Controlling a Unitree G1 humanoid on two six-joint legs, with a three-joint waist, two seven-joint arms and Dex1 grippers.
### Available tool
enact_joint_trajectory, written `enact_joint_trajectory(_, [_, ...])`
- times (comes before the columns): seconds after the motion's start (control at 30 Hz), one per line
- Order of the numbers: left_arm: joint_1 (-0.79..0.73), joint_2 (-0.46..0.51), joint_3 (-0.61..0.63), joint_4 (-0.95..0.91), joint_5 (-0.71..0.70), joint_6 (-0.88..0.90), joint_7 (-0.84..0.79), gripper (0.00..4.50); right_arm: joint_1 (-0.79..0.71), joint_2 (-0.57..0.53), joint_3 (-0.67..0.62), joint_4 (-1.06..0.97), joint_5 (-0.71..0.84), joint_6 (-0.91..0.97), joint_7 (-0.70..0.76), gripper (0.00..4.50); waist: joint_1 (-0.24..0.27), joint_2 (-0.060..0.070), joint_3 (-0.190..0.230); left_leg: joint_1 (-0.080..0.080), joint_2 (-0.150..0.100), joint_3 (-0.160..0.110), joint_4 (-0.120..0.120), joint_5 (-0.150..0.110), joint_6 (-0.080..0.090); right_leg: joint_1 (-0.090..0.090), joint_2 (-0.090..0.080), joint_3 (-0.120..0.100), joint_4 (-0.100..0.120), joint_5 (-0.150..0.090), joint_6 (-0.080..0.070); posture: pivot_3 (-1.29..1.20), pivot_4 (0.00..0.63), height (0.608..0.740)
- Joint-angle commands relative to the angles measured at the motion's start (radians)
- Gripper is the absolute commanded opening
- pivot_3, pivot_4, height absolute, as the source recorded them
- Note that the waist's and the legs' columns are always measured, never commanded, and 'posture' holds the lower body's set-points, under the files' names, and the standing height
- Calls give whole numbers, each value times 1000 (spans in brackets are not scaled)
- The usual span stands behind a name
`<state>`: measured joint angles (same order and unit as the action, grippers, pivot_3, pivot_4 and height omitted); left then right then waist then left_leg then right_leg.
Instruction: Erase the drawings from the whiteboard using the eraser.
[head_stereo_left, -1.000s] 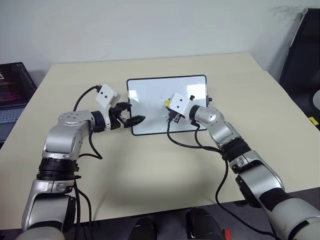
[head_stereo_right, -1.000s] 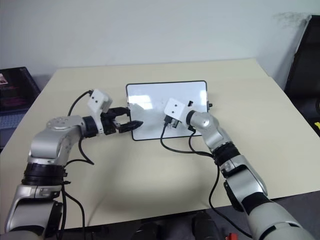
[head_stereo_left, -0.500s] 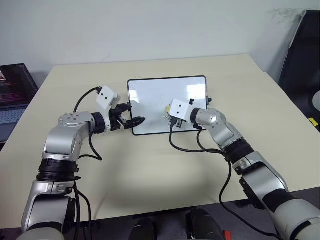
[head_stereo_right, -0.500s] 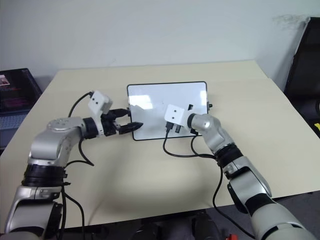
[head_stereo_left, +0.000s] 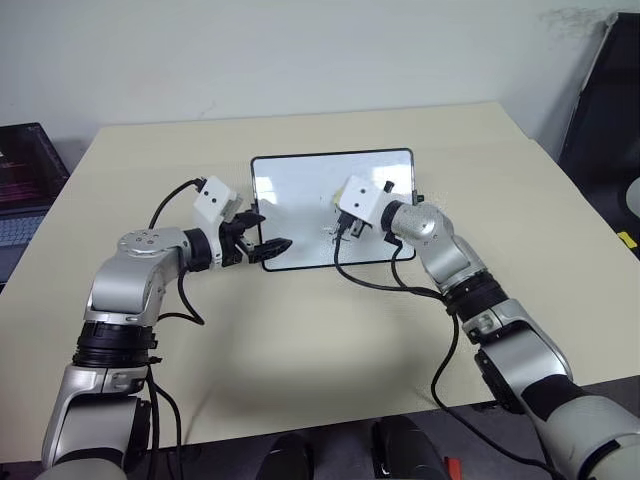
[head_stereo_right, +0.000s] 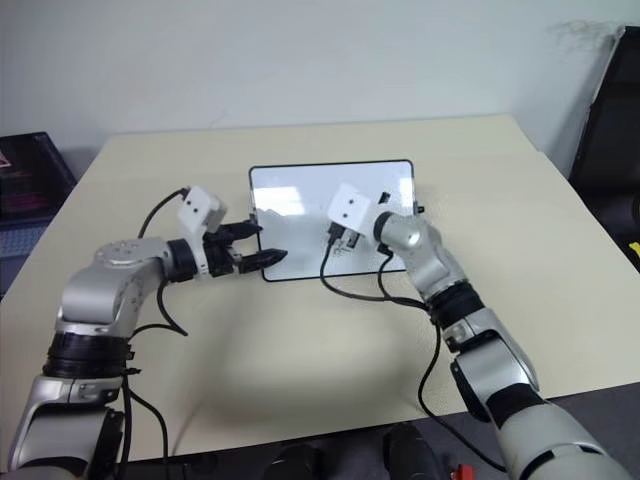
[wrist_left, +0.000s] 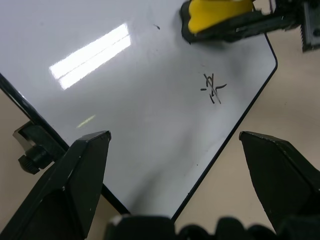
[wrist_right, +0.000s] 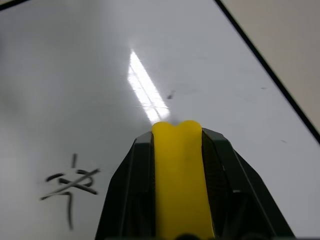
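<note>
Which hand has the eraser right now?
The right hand: it is shut on the yellow eraser over the whiteboard. The left hand is open and empty at the board's edge.

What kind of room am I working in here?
Likely an office or lab: a plain beige table against a bare white wall, a laptop at the left and a dark chair at the right.

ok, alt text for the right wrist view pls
The right hand grips a yellow eraser over a glossy whiteboard. One small black marker drawing remains beside the eraser; beige table shows past the board's black frame.
</note>
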<state>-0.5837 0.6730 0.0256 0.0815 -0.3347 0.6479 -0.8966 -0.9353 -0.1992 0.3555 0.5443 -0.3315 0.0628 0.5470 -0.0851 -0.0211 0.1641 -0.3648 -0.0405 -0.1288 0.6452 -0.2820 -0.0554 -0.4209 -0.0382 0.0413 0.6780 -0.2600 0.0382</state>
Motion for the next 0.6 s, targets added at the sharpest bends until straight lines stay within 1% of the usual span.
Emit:
enact_joint_trajectory(0.03, [-2,11,18,-40,-15,2,0,4500,15,-1,16,-41,-2,22,33,955,1,0,0,0,0,0,0,0,0,0,0,0,0,0,0,0,150,740])
enact_joint_trajectory(0.13, [-1,10,19,-42,-15,4,1,4500,12,-4,13,-44,-6,27,20,955,1,0,0,0,0,0,0,0,0,0,0,0,1,0,0,0,150,740])
enact_joint_trajectory(0.27, [2,11,19,-45,-16,6,-1,4500,-62,-15,-56,-3,-10,7,-124,955,2,0,0,0,0,0,0,0,0,0,0,0,1,0,0,0,150,740])
enact_joint_trajectory(0.33, [2,12,18,-45,-17,6,-2,4500,-73,-20,-59,8,-9,4,-144,955,3,0,0,0,0,0,0,0,-1,0,0,0,1,0,0,0,150,740])
enact_joint_trajectory(0.43, [5,10,16,-49,-18,7,-3,4500,-57,-19,-39,10,-2,4,-113,955,3,0,0,0,0,0,0,0,-1,0,0,-1,0,0,0,0,150,740])
enact_joint_trajectory(0.6, [7,8,15,-51,-19,8,-3,4500,10,-1,15,-43,0,23,-24,955,-2,0,0,0,0,1,-1,0,0,-1,0,0,0,0,0,0,150,740])
